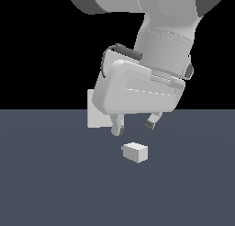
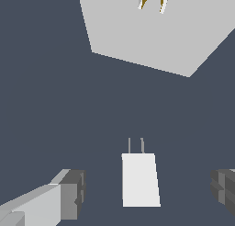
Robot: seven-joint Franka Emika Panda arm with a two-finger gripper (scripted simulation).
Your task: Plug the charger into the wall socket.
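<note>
Risk — fingers close off-centre on the charger [image 1: 135, 152], twisting it so its prongs miss the socket [image 1: 97, 115] holes; a skewed grip would cause that. Across the exterior view, left to right: socket upright, partly behind the hand, then the charger on the floor, just below the gripper [image 1: 134, 125]. Gripper wide apart, holding and touching nothing — the wrist view shows the charger between its fingers, prongs toward the socket.

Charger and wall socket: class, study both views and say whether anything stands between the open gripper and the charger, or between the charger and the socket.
Nothing visible does. The gripper hangs open above the charger, with only empty space between them. In the wrist view, bare floor separates the charger's prongs from the wall socket.
</note>
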